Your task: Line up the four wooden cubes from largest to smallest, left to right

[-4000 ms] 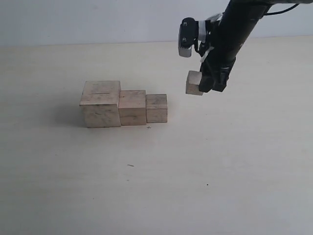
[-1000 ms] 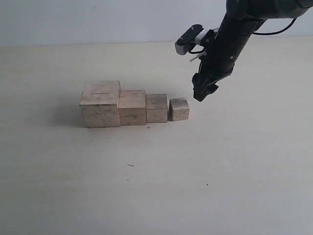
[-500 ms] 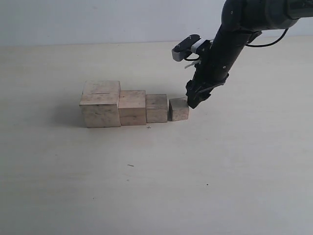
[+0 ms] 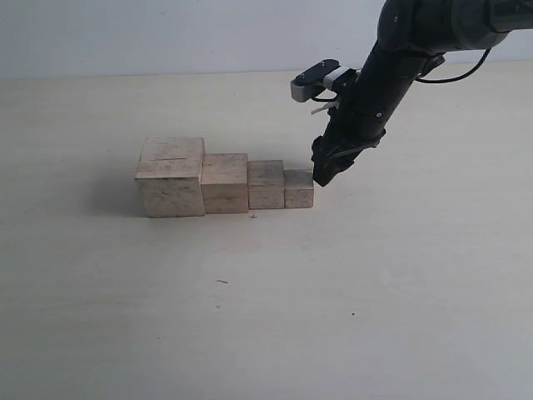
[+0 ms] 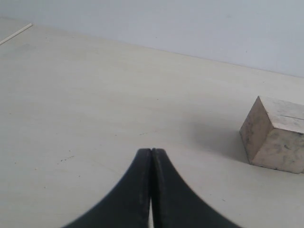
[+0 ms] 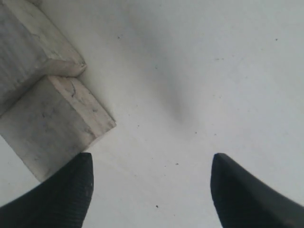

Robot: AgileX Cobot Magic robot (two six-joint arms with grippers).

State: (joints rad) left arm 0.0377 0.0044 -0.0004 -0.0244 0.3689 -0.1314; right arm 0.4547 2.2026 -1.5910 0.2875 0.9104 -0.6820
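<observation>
Since your right gripper (image 4: 323, 173), jaws spread and empty, has nudged the smallest cube (image 4: 299, 189) left against the third cube (image 4: 266, 185), the four cubes (image 4: 226, 183) run largest to smallest, so the task looks done; your left gripper (image 5: 151, 187) sits with jaws pressed together.

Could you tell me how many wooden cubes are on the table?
4, in one row: largest cube at the left, then second cube, third cube, and smallest cube at the right end. None seems hidden.
</observation>
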